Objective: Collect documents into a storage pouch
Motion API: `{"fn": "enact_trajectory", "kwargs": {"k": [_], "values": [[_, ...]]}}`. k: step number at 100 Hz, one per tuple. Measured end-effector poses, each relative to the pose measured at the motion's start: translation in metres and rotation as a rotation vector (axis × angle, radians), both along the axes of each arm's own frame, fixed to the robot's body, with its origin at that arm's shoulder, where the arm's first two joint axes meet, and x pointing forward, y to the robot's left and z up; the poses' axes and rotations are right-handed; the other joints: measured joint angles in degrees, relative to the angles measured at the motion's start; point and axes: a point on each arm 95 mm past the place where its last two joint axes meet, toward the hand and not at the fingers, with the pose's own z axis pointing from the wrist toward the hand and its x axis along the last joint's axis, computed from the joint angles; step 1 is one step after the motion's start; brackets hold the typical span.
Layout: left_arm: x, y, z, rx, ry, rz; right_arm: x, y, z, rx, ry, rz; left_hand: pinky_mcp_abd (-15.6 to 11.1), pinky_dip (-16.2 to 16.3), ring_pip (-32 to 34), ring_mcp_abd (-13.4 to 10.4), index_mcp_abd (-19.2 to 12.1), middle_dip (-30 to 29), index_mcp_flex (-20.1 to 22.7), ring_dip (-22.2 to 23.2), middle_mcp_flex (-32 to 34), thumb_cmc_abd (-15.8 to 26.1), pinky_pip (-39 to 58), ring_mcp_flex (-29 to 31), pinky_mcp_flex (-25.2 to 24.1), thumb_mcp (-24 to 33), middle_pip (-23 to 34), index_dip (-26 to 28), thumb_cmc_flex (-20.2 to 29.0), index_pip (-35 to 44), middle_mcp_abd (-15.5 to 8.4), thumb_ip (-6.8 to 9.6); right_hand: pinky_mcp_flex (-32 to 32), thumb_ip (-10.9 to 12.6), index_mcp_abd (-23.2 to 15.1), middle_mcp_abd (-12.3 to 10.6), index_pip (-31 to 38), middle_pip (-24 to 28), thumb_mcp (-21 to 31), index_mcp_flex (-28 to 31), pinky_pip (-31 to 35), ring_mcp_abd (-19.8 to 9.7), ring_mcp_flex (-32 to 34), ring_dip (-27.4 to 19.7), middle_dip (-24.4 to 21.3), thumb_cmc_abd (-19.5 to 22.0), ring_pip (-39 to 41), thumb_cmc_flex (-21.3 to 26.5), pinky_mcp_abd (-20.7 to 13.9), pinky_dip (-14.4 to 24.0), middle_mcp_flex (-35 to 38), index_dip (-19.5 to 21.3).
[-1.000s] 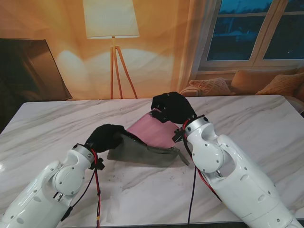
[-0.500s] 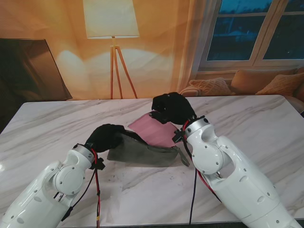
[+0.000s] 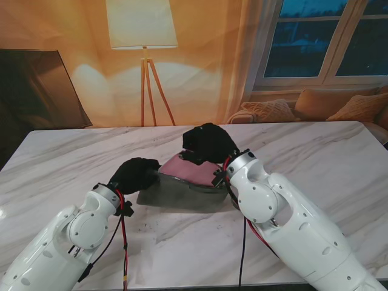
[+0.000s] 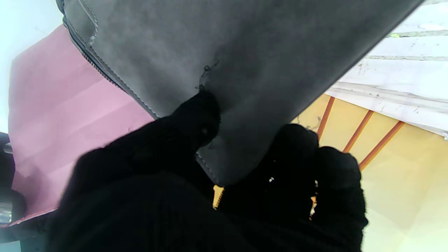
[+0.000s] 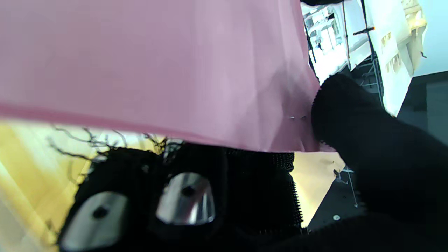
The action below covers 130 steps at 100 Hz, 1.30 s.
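A grey suede pouch [image 3: 182, 195] lies at the table's middle with its zipped mouth facing away from me. My left hand [image 3: 134, 174], in a black glove, holds the pouch's left corner and lifts that edge; the wrist view shows thumb and fingers pinching the grey pouch [image 4: 245, 70]. A pink document [image 3: 191, 168] is partly inside the pouch mouth. My right hand [image 3: 207, 143] is shut on the far edge of the pink document [image 5: 157, 66], thumb against one face and fingers against the other. In the left wrist view the pink document [image 4: 63, 115] shows behind the zip.
The white marble table [image 3: 315, 151] stretches wide on both sides. Behind it stand a floor lamp [image 3: 144, 36], a dark panel at the far left, and a sofa with cushions [image 3: 339, 106] under a window.
My right hand has moved left and nearer to me with the pink sheet, pushing it deeper into the pouch mouth. The left hand keeps its hold on the pouch corner.
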Motion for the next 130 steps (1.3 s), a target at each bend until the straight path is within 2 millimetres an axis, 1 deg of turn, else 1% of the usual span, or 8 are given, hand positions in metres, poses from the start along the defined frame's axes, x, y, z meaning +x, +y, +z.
{"fn": "enact_trajectory", "kwargs": {"k": [38,50,67,87,97,117,126,130], "values": [[-0.001,0.001,0.001,0.01,-0.027,-0.017,0.004,0.009,-0.004,-0.027,0.066,0.023,-0.18,-0.81,-3.04,0.0,0.01,-0.75,0.03,-1.21,-0.07,0.0,-1.53,-1.24,-0.95,-0.03,-2.24,-0.04,-0.14,-0.67,0.01,0.0,-2.04,0.01,-0.55,-0.02,-1.66,0.02,-1.2,-0.3,0.02,0.0,-0.2,-0.78,0.56,1.82,-0.53,-0.03,0.0,-0.03,-0.48,1.05],[-0.001,0.002,0.001,0.016,-0.032,-0.015,0.005,0.007,-0.006,-0.038,0.107,0.04,-0.2,-0.93,-3.25,0.0,0.01,-0.76,0.03,-1.3,-0.07,0.01,-1.61,-1.24,-0.96,-0.68,-2.32,-0.04,0.17,-0.68,-0.02,-0.02,-8.78,0.01,-1.64,0.97,-4.54,-1.59,-1.91,-3.9,0.02,0.17,-2.77,-4.25,0.9,1.91,-5.14,-0.01,0.01,0.5,-4.18,-1.11],[-0.002,0.003,-0.001,0.012,-0.026,-0.009,0.007,-0.002,-0.009,-0.06,0.128,0.033,-0.21,-0.98,-3.28,0.01,0.01,-0.76,0.03,-1.31,-0.07,0.01,-1.61,-1.24,-0.97,-0.68,-2.32,-0.04,0.19,-0.68,-0.04,-0.02,-21.3,0.04,-3.42,3.08,-10.14,-8.03,-2.61,-8.38,-3.57,1.28,-12.73,-4.35,-0.01,2.45,-12.52,-0.61,0.34,5.66,-12.85,-0.22],[-0.002,0.003,-0.001,0.007,-0.02,-0.002,0.009,-0.013,-0.014,-0.069,0.13,0.003,-0.22,-0.99,-3.3,0.01,0.01,-0.76,0.03,-1.31,-0.07,0.01,-1.62,-1.24,-0.98,-0.68,-2.33,-0.04,0.2,-0.68,-0.05,-0.02,-28.92,0.12,-3.63,3.1,-13.52,-11.84,-2.63,-10.22,-10.19,1.49,-19.7,-3.63,-2.12,3.07,-19.54,-1.46,1.02,8.0,-18.31,1.99],[-0.002,0.003,-0.001,0.004,-0.019,-0.002,0.01,-0.018,-0.017,-0.073,0.135,-0.006,-0.22,-0.99,-3.3,0.01,0.01,-0.76,0.03,-1.31,-0.07,0.01,-1.62,-1.24,-0.98,-0.69,-2.33,-0.04,0.19,-0.68,-0.05,-0.02,-30.68,0.12,-3.63,3.1,-15.73,-13.15,-2.63,-10.22,-11.65,1.5,-20.37,-3.7,-3.02,3.07,-21.97,-1.27,1.08,8.49,-18.85,2.42],[-0.002,0.003,-0.001,0.004,-0.019,-0.003,0.012,-0.024,-0.025,-0.088,0.155,-0.009,-0.22,-1.0,-3.3,0.01,0.01,-0.76,0.03,-1.31,-0.07,0.01,-1.62,-1.24,-0.98,-0.69,-2.33,-0.04,0.2,-0.68,-0.05,-0.02,-34.19,0.12,-5.44,1.25,-16.28,-18.09,-2.43,-11.73,-16.74,2.16,-23.24,-5.66,-7.56,3.07,-31.11,-1.14,1.24,9.34,-18.85,2.79],[-0.002,0.003,-0.001,0.003,-0.02,-0.002,0.012,-0.027,-0.03,-0.098,0.162,-0.008,-0.22,-1.03,-3.3,0.01,0.01,-0.76,0.03,-1.31,-0.07,0.01,-1.62,-1.24,-0.99,-0.69,-2.33,-0.04,0.21,-0.68,-0.05,-0.02,-36.06,0.12,-7.01,-0.1,-14.7,-21.1,-2.39,-12.4,-20.72,2.16,-23.9,-7.44,-10.14,3.07,-36.37,-0.99,1.4,9.34,-17.86,0.9],[-0.002,0.003,-0.001,0.003,-0.02,-0.002,0.013,-0.028,-0.032,-0.101,0.166,-0.009,-0.22,-1.14,-3.3,0.01,0.01,-0.76,0.03,-1.31,-0.07,0.01,-1.62,-1.24,-1.0,-0.69,-2.34,-0.04,0.21,-0.68,-0.05,-0.02,-36.41,0.12,-7.78,-0.51,-12.88,-22.31,-2.33,-12.93,-22.33,2.16,-23.8,-8.76,-10.57,3.07,-38.84,0.99,1.79,9.34,-16.87,0.02]]}}
